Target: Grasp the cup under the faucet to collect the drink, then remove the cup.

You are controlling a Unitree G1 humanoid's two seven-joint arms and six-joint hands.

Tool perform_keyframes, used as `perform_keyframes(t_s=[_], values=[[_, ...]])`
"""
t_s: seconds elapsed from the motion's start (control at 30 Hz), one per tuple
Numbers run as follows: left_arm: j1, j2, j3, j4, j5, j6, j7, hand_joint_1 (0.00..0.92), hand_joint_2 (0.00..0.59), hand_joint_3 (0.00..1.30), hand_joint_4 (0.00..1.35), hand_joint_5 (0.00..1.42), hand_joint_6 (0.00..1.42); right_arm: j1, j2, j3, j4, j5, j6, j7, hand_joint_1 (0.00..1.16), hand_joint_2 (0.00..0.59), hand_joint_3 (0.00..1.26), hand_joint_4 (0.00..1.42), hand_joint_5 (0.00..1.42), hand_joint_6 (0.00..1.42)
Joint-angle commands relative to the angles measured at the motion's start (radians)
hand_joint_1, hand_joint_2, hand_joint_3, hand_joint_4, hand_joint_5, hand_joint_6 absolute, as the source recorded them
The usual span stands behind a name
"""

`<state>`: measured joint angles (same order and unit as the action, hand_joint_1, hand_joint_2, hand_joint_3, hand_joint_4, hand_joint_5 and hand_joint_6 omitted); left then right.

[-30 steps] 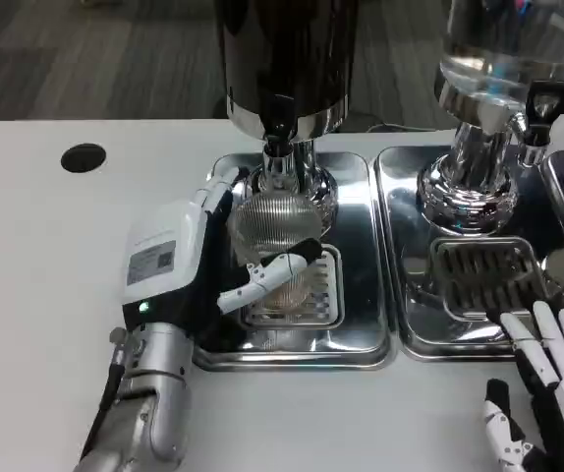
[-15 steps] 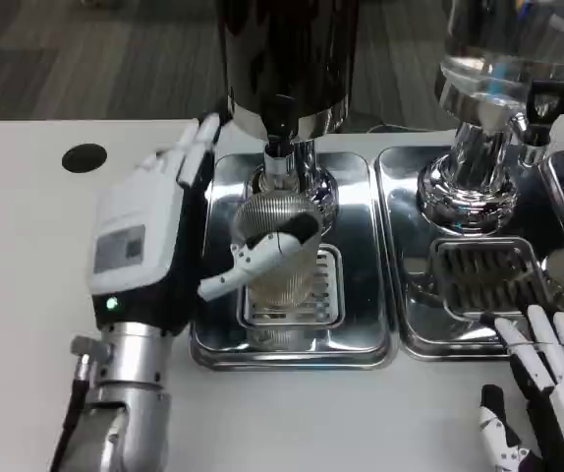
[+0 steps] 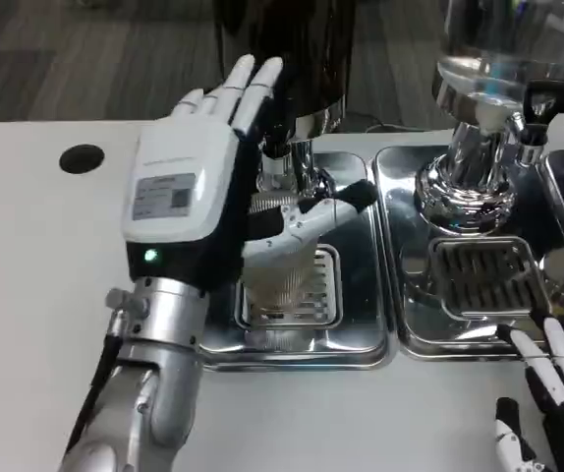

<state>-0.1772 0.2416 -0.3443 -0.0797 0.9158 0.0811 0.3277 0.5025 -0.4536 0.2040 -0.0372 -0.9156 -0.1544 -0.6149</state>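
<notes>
A white table (image 3: pixel 27 295) carried steel trays, a dark floor beyond at twelve o'clock. The cup (image 3: pixel 280 265), ribbed and clear, stood on the drip grate (image 3: pixel 323 291) of the left tray (image 3: pixel 361 344), directly below the faucet (image 3: pixel 280 147) of the dark dispenser (image 3: pixel 292 49). The left hand (image 3: pixel 198 187) was raised at the cup's nine o'clock, fingers straight and apart, thumb lying across the cup (contact was unclear), gripping nothing. The right hand (image 3: pixel 552 393) rested at five o'clock, fingers spread. Judged, the cup was already set down and released; next the fingers must work the faucet.
</notes>
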Motion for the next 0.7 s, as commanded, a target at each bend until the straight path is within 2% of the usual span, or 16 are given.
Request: perform_keyframes(t_s=[0.03, 0.1, 0.33, 0.5, 0.7], values=[[-0.015, -0.017, -0.022, 0.029, 0.014, 0.010, -0.017, 0.000, 0.077, 0.18, 0.06, 0.24, 0.22, 0.021, -0.007, -0.016, -0.005, 0.002, -0.016, -0.022, 0.11, 0.518, 0.14, 0.00, 0.00, 0.06], [-0.004, -0.016, -0.021, 0.027, 0.008, 0.005, -0.014, 0.000, 0.079, 0.20, 0.10, 0.26, 0.23, 0.024, -0.005, -0.018, -0.006, 0.003, -0.019, -0.022, 0.11, 0.518, 0.14, 0.00, 0.00, 0.06], [0.054, -0.005, 0.002, 0.016, -0.027, -0.035, 0.017, 0.009, 0.092, 0.36, 0.37, 0.47, 0.40, 0.026, 0.000, -0.012, -0.015, -0.011, -0.020, -0.018, 0.11, 0.518, 0.14, 0.00, 0.00, 0.06], [0.077, 0.000, 0.013, -0.005, -0.015, -0.044, 0.025, 0.009, 0.094, 0.41, 0.42, 0.51, 0.43, 0.018, 0.006, -0.005, -0.027, -0.020, -0.015, -0.008, 0.11, 0.518, 0.14, 0.00, 0.00, 0.06], [0.089, 0.004, 0.018, -0.009, -0.019, -0.047, 0.025, 0.009, 0.095, 0.41, 0.43, 0.52, 0.45, 0.013, 0.012, -0.002, -0.016, -0.018, -0.016, -0.008, 0.11, 0.518, 0.14, 0.00, 0.00, 0.06]])
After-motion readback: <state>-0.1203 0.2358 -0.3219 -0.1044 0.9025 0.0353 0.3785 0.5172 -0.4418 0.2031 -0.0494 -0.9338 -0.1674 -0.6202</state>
